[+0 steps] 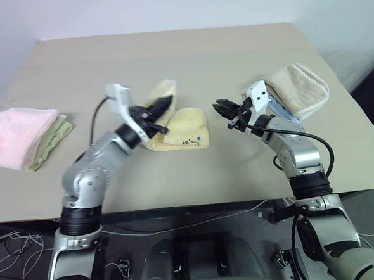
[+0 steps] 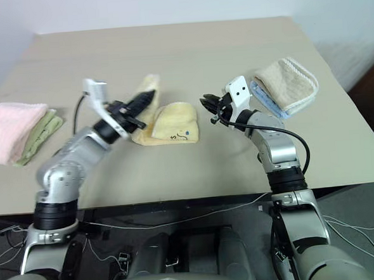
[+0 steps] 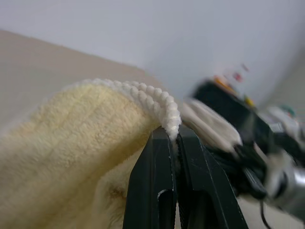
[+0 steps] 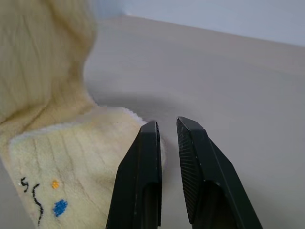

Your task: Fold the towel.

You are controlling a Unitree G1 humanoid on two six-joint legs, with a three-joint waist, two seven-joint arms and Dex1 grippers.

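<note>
The left end effector [image 1: 164, 104] is clamped tight on the stitched edge of the pale yellow terry towel [image 1: 185, 131], its two black fingers [image 3: 159, 162] pressed together with the corded hem caught between their tips, as the left wrist view shows plainly. It stands lifted off the beige tabletop [image 1: 169, 58] at the centre of the frame, with the pinched end of the cloth raised beside it and pointing toward upper right. The rest of the towel lies on the tabletop just right of and below that end effector, near the middle of the frame, already doubled over so that the end with the small dark printed mark [image 1: 188, 141] faces up at the lower edge. The right end effector [image 1: 227, 115] hangs just right of the towel, its fingers a little apart and holding nothing, tips aimed left at the cloth's near edge; the right wrist view puts that edge right at its fingertips. The towel's long axis seems to run from the lifted end down toward the marked end, so the left arm, which already has the cloth, looks better placed to carry the raised end over the flat part. A pink folded towel [image 1: 15, 134] sits at the left edge and a beige folded towel [image 1: 301, 88] at the right.
</note>
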